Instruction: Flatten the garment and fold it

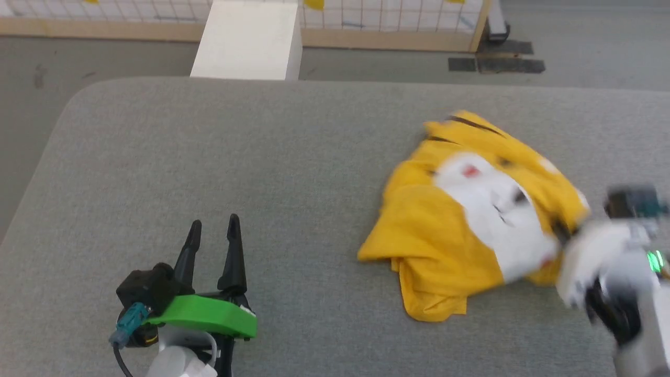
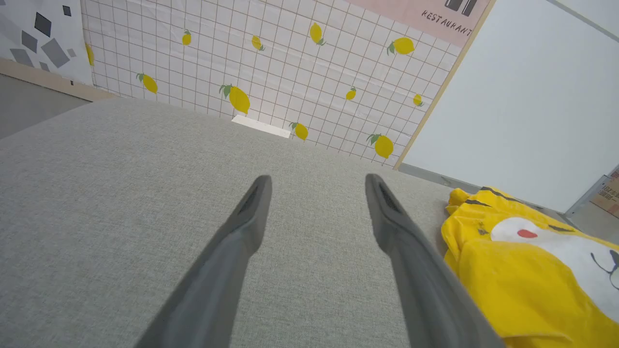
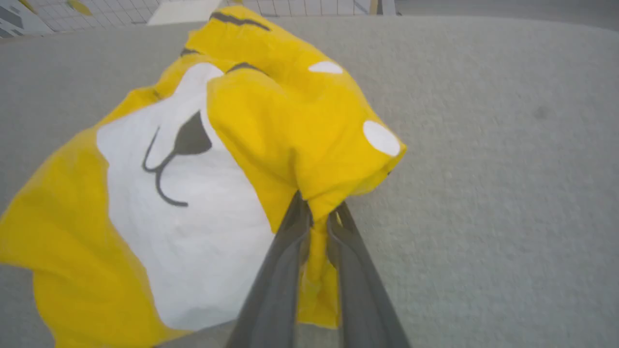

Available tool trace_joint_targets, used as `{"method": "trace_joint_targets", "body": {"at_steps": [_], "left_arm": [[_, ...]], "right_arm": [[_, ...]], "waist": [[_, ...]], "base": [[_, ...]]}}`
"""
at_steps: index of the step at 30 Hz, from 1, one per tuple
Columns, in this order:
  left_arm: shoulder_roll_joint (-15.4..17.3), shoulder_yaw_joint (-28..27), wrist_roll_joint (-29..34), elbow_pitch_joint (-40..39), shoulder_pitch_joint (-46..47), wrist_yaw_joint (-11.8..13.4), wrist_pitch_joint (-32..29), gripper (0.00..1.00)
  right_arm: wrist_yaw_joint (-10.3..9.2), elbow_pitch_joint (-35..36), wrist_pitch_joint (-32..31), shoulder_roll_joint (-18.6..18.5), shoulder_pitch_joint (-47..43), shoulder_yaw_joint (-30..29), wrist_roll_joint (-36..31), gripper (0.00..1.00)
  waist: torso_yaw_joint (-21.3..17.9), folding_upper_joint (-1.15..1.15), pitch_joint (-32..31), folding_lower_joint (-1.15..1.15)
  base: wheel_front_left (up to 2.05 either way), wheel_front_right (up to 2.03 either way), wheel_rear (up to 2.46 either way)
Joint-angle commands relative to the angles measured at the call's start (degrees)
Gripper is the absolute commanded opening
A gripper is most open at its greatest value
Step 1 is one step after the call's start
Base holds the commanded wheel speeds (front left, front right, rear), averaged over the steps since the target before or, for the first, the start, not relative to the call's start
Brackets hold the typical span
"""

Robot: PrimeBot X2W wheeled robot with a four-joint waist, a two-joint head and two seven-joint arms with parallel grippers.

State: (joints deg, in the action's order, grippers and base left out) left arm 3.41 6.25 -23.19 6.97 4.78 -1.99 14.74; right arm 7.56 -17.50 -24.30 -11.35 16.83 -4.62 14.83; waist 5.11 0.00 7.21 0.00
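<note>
Table (image 1: pixel 261 157): blurred R gripper (image 3: pixel 319 204) pinches garment (image 3: pixel 193 227).

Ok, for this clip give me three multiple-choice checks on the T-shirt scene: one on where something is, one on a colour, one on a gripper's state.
1. Where on the grey surface does the garment lie, in the head view?
A. toward the robot's right
B. toward the robot's left
C. hanging over the near edge

2. What colour is the dot on the garment's white patch?
A. green
B. blue
C. red

3. How is the right gripper?
A. open above the cloth
B. shut on a bunched yellow edge of the garment
C. shut on bare surface

Answers:
1 A: the shirt lies crumpled in the right half of the head view, apart from the open left gripper.
2 C: the left wrist view shows a red oval on white.
3 B: the right wrist view shows yellow cloth pinched between the fingers.
</note>
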Motion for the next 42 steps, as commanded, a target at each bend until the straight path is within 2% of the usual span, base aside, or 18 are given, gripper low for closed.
{"method": "trace_joint_targets", "body": {"at_steps": [1, 5, 6, 7, 12, 15, 18, 21, 23, 25, 32, 37, 38, 39, 42], "left_arm": [[-0.2, -0.2, -0.1, 0.3, -0.7, -0.4, 0.3, 1.00], [-0.2, -0.2, -0.5, 1.2, -1.3, -0.6, 0.2, 1.00], [-0.3, 0.0, -0.6, 1.5, -1.4, -0.6, 0.1, 1.00], [-0.3, 0.1, -0.8, 1.9, -1.4, -0.5, -0.5, 1.00], [-0.4, 1.8, -5.0, 3.5, 2.1, 0.0, -7.3, 1.00], [-0.5, 5.6, -8.7, 5.0, 7.7, 0.6, -15.9, 1.00], [-0.5, 10.1, -10.9, 7.7, 14.5, 2.9, -24.8, 1.00], [-0.5, 15.8, -10.9, 13.7, 21.7, 5.6, -35.9, 1.00], [-0.5, 19.0, -10.4, 18.0, 25.4, 6.4, -42.8, 1.00], [-0.5, 20.8, -10.1, 21.1, 28.4, 6.9, -47.1, 1.00], [-0.3, 26.1, -6.0, 30.4, 33.7, 8.2, -51.1, 1.00], [-0.2, 26.7, -6.1, 35.8, 33.9, 8.2, -51.0, 1.00], [-0.2, 26.8, -6.5, 36.3, 33.8, 7.9, -50.8, 0.46], [-0.3, 26.5, -7.2, 36.8, 33.6, 7.4, -50.4, 0.00], [-0.4, 24.8, -9.9, 36.8, 33.6, 6.5, -47.7, 0.00]], "right_arm": [[-0.08, 1.9, -2.6, 1.2, -4.9, -1.5, -1.1, 0.00], [-0.08, 6.5, -8.0, 4.5, -13.7, -3.9, -1.4, 0.00], [-0.08, 7.6, -7.8, 5.1, -14.7, -4.5, -1.4, 0.07], [-0.08, 8.9, -7.3, 5.8, -15.5, -5.3, -1.4, 1.00], [-0.08, 13.5, -3.4, 7.9, -16.2, -11.0, -0.2, 1.00], [-0.08, 15.0, -2.1, 8.3, -16.3, -14.4, -0.9, 1.00], [-0.08, 15.7, -1.4, 8.4, -16.0, -16.2, -2.0, 1.00], [-0.08, 15.5, -1.0, 8.4, -15.8, -16.7, -2.9, 1.00], [-0.08, 14.9, -0.9, 8.5, -15.5, -16.1, -2.5, 1.00], [-0.08, 14.2, -0.4, 8.5, -15.2, -15.4, -1.8, 1.00], [-0.08, 11.2, 1.7, 8.5, -14.9, -15.3, -0.5, 1.00], [-0.08, 9.7, 3.1, 8.5, -14.6, -15.3, -0.1, 1.00], [-0.08, 9.4, 3.3, 8.5, -14.6, -15.4, -0.1, 1.00], [-0.08, 9.2, 3.5, 8.5, -14.6, -15.5, -0.2, 1.00], [-0.08, 8.7, 3.8, 8.5, -14.6, -15.3, -0.2, 1.00]], "waist": [[-1.3, 0.00, -1.6, 0.00], [-2.5, 0.00, -2.4, 0.00], [-2.8, 0.00, -2.6, 0.00], [-3.0, 0.00, -2.7, 0.00], [-3.8, 0.00, -3.5, 0.00], [-4.5, 0.00, -3.5, 0.00], [-6.0, 0.00, -3.1, 0.00], [-8.2, 0.00, -2.4, 0.00], [-10.1, 0.00, -1.8, 0.00], [-11.9, 0.00, -0.8, 0.00], [-15.8, 0.00, 1.9, 0.00], [-16.6, 0.00, 2.5, 0.00], [-16.5, 0.00, 2.4, 0.00], [-16.2, 0.00, 2.3, 0.00], [-15.0, 0.00, 1.6, 0.00]], "base": [[0.00, 0.00, 0.00], [0.00, 0.00, 0.00], [0.00, 0.00, 0.00], [0.00, 0.00, 0.00], [0.00, 0.00, 0.00], [0.00, 0.00, 0.00], [0.00, 0.00, 0.00], [0.00, 0.00, 0.00], [0.00, 0.00, 0.00], [0.00, 0.00, 0.00], [0.00, 0.00, 0.00], [0.00, 0.00, 0.00], [0.00, 0.00, 0.00], [0.00, 0.00, 0.00], [0.00, 0.00, 0.00]]}}
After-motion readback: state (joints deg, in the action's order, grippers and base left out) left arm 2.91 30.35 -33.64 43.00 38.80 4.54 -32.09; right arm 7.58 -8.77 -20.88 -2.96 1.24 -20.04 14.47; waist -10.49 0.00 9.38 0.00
